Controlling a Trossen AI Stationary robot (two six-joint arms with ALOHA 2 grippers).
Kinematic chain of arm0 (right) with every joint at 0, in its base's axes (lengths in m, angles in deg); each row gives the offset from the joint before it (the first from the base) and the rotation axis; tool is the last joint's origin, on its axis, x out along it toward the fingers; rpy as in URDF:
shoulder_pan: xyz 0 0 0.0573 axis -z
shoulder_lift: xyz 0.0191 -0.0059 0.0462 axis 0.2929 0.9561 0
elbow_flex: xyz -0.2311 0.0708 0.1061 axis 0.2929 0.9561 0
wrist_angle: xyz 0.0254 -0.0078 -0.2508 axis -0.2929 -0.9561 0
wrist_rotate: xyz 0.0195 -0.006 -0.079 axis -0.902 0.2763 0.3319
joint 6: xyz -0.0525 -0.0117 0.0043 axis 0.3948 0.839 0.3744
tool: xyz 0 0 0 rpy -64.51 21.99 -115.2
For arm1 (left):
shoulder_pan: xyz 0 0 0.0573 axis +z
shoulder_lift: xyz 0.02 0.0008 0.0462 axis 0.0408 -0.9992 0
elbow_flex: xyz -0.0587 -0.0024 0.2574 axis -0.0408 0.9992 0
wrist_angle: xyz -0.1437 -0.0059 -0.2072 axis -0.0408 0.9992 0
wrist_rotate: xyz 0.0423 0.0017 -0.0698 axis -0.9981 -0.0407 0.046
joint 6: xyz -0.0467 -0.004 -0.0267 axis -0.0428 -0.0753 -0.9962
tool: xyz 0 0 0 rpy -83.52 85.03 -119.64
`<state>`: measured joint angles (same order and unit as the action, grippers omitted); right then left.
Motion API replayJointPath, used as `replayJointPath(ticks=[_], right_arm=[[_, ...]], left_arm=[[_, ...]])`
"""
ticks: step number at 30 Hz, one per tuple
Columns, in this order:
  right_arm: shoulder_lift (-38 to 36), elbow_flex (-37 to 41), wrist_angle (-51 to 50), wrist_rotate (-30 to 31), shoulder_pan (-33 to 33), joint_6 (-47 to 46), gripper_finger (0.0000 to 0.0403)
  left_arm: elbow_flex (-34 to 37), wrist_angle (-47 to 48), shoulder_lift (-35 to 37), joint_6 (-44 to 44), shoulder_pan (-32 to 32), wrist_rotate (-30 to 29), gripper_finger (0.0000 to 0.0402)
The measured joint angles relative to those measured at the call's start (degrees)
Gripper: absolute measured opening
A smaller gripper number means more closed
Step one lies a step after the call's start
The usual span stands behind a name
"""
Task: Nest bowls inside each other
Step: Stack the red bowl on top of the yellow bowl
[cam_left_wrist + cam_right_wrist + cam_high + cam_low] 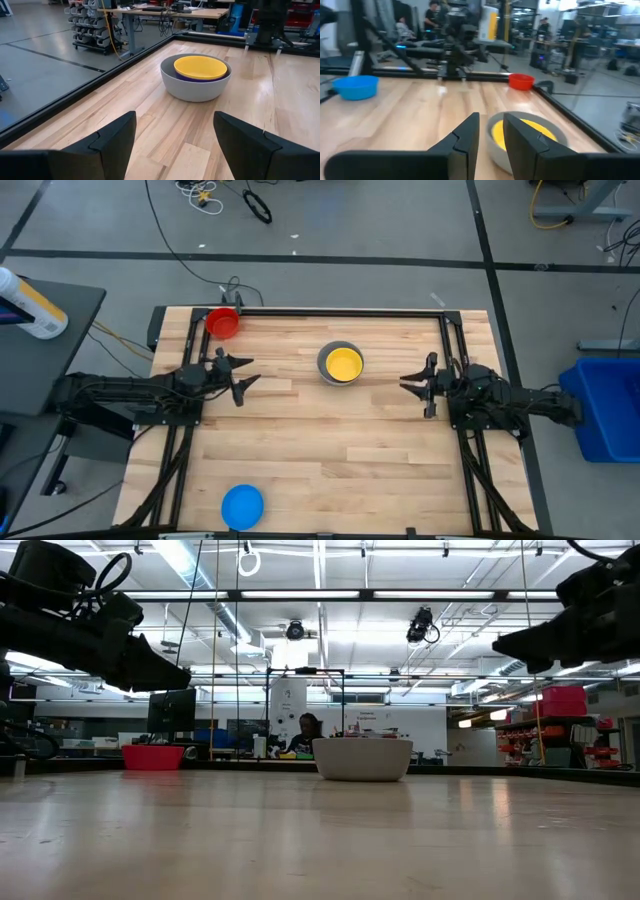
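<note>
A grey bowl rests on its base at the table's far middle. A dark blue bowl sits nested inside it, and a yellow bowl sits inside that one. A red bowl stands at the far left corner. A light blue bowl stands near the front edge on the left. My left gripper hovers open to the left of the stack, pointing at it. My right gripper hovers to the stack's right with a narrow gap between its fingers. Nothing is between them.
A black frame rail runs along the table's far edge and sides. A side table with a white bottle stands off the left edge, and a blue bin stands off the right. Bare wood lies between the stack and the front edge.
</note>
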<state>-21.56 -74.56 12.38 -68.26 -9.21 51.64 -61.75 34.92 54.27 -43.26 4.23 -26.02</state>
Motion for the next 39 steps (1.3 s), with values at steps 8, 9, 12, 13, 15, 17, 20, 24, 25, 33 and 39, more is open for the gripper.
replayJointPath(ticks=[8, 9, 12, 13, 15, 17, 20, 24, 25, 33, 39], right_arm=[[0.01, -0.02, -0.14, 2.66, -11.22, 2.63, 0.0104], [0.01, -0.02, -0.14, 2.64, -12.17, 2.63, 0.0103], [0.01, -0.02, -0.12, 2.64, -14.13, 2.65, 0.0103], [0.01, -0.02, -0.12, 2.66, -14.39, 2.63, 0.0104], [0.01, -0.02, -0.12, 2.59, -14.48, 2.38, 0.0105], [0.01, -0.02, -0.12, 2.56, -14.48, 0.76, 0.0105], [0.01, -0.02, -0.12, 2.49, -14.46, -0.55, 0.0104], [0.01, -0.02, -0.10, 2.49, -14.46, -0.71, 0.0105], [0.01, -0.02, -0.10, 2.49, -14.46, -0.70, 0.0106], [0.15, -0.02, -0.06, 2.46, -14.46, -0.67, 0.0107], [2.04, -0.02, -0.09, 2.02, -14.46, -0.67, 0.0108]], left_arm=[[0.00, 0.00, 0.00, -0.37, 0.00, 0.00, 0.0274], [0.00, 0.00, 0.00, -0.47, 0.00, 0.00, 0.0274], [0.02, 0.00, 0.00, -0.86, 0.00, 0.00, 0.0274], [0.00, 0.00, 0.00, -1.23, 0.00, 0.00, 0.0274], [0.01, 0.05, 0.00, -2.64, 0.00, -0.06, 0.0274], [0.00, 0.79, -0.12, -4.13, 0.00, -0.57, 0.0274], [-0.12, 2.29, -1.48, -5.92, 0.03, -3.29, 0.0274], [-3.88, 6.84, -5.94, -8.61, 0.83, -5.91, 0.0274], [-5.45, 7.03, -7.48, -8.63, 1.11, -6.97, 0.0274], [-23.28, 20.44, -22.81, -5.90, 7.76, -11.72, 0.0262], [-34.31, 31.73, -35.44, -8.02, 16.61, -8.26, 0.0257]])
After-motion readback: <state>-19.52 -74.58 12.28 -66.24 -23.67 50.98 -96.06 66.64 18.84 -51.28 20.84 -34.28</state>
